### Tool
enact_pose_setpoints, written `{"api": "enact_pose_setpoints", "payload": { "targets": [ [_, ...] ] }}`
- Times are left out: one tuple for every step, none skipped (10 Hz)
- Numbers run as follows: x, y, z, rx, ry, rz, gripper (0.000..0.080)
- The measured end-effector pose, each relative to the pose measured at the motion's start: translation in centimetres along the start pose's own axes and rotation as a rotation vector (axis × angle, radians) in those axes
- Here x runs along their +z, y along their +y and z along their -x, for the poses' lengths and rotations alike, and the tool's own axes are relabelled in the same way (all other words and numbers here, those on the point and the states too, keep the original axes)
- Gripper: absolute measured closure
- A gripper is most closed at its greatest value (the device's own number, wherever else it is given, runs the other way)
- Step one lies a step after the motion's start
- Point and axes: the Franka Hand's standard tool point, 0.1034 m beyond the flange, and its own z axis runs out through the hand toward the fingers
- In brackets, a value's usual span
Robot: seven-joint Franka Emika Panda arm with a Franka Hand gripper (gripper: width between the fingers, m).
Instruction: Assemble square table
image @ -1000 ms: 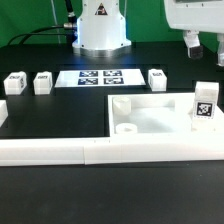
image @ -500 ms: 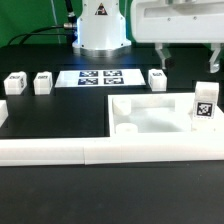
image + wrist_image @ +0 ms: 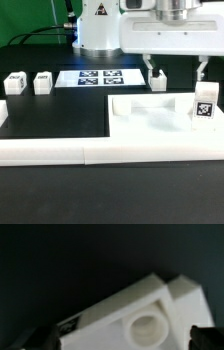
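The square tabletop slab (image 3: 150, 120) lies white against the low border wall, with a round corner hole showing in the wrist view (image 3: 145, 328). One tagged leg post (image 3: 204, 105) stands upright at the slab's right end. Two leg posts (image 3: 14, 83) (image 3: 42, 82) stand at the exterior view's left, and another (image 3: 161, 83) stands behind the slab. My gripper (image 3: 179, 70) hangs open and empty above the slab's far edge. One of its fingers is just in front of that rear leg post. In the wrist view the gripper (image 3: 122, 339) straddles the slab's corner, and its dark fingertips (image 3: 205, 336) are apart.
The marker board (image 3: 98, 77) lies flat behind the slab. The long white border wall (image 3: 90, 152) runs along the front. The robot base (image 3: 100, 30) stands at the back. A small white piece (image 3: 2, 113) shows at the exterior view's left edge.
The gripper has swung from the upper right toward the exterior view's left and now hangs over the slab's far edge. The parts have not moved.
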Motion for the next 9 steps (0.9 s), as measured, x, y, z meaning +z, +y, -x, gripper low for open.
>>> {"api": "enact_pose_setpoints", "payload": {
  "targets": [
    [0.0, 0.0, 0.0, -0.087, 0.000, 0.005, 0.0151],
    [0.0, 0.1, 0.0, -0.168, 0.000, 0.008, 0.0151],
    [0.0, 0.2, 0.0, -0.231, 0.000, 0.009, 0.0151],
    [0.2, 0.3, 0.3, -0.270, -0.004, 0.013, 0.0151],
    [1.8, 1.2, 4.4, -0.403, -0.055, 0.074, 0.0151],
    [2.4, 1.9, 5.7, -0.477, -0.079, 0.090, 0.0151],
    [2.0, 1.7, 5.1, -0.454, -0.105, 0.091, 0.0151],
    [2.1, 1.8, 5.2, -0.454, -0.109, 0.093, 0.0151],
    [2.0, 2.2, 6.4, -0.437, -0.278, 0.121, 0.0151]
  ]
}}
